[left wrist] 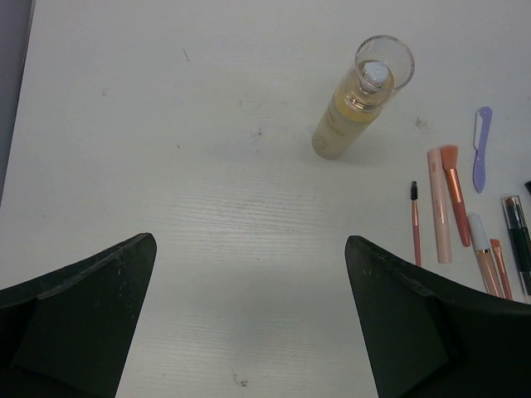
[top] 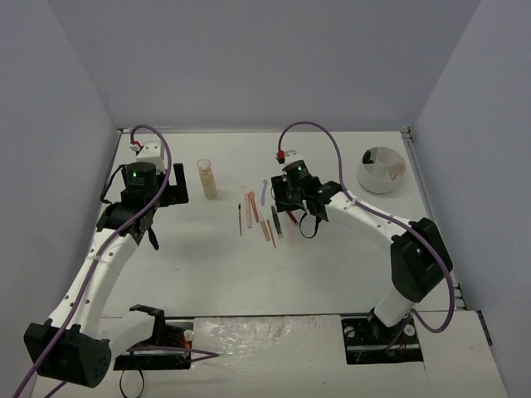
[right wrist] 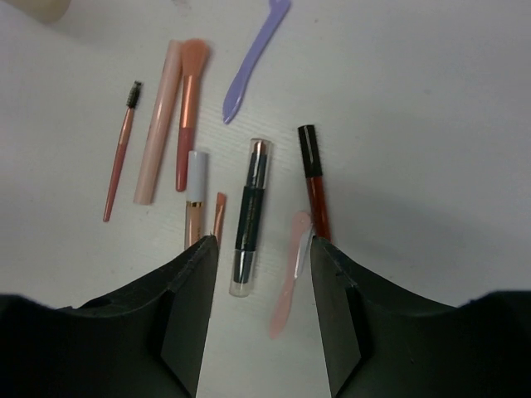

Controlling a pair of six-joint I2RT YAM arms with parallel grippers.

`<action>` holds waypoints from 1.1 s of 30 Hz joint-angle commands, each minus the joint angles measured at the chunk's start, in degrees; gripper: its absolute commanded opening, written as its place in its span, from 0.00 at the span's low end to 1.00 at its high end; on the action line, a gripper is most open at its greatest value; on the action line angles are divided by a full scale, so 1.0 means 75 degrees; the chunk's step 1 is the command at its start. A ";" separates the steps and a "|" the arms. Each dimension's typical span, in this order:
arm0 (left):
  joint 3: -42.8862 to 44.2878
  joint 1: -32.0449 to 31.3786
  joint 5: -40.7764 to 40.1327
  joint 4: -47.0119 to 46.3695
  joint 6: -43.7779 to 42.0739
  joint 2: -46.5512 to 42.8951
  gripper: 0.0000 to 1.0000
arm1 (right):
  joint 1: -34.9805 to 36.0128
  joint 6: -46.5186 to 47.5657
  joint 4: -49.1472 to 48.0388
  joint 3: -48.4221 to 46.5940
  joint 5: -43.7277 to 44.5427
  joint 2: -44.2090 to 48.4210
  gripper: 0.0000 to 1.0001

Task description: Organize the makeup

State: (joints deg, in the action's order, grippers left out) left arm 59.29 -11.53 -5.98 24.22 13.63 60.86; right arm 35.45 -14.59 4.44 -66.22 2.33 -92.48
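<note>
The makeup sticks lie in a loose row at the table's middle. My right gripper is moving, half open and closing, just over them. The lower end of a black stick and a pale pink spatula show between its fingers, untouched. A red stick with a black cap runs by the right finger. Farther on lie a lilac spatula, a pink tube, a brush and a mascara wand. The clear bottle of beige liquid stands upright to the left. My left gripper is wide open over bare table, short of the bottle.
A white round divided bowl stands at the back right, with something pale pink in one compartment. Grey walls close in the table on the left, back and right. Both arm bases sit at the near edge.
</note>
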 commanded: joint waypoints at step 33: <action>0.0357 0.0061 0.0211 -0.0170 0.0052 0.0024 0.97 | 0.1479 -0.1395 -0.0264 -0.0447 0.1413 -0.2220 0.18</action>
State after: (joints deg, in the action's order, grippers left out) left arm 59.29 -11.51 -4.68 24.41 13.69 61.14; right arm 46.22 -24.23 3.99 -66.92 10.53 -108.57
